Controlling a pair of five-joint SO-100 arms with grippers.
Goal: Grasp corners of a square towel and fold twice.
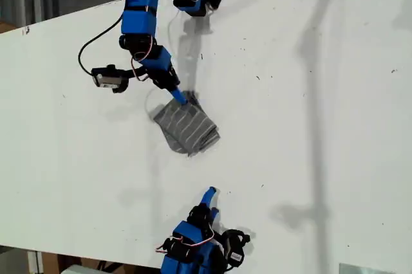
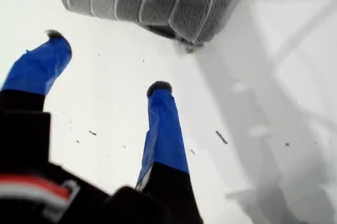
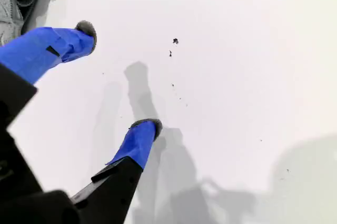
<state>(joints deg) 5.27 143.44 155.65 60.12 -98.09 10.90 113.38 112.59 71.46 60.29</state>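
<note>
The white table [image 1: 309, 126] is scuffed with dark specks. The towel [image 1: 187, 126] lies folded on it. My second gripper [image 1: 182, 98] hovers at its edge, jaws apart; my first gripper [image 1: 210, 195] waits nearby, spread, empty.

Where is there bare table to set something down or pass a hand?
The widest free patch is the table to the exterior view's right of the towel. The table is also bare on that view's left of the towel. A narrower strip runs between the towel and my first pincer. It is crowded at the towel's upper edge, where my second pincer sits.
</note>
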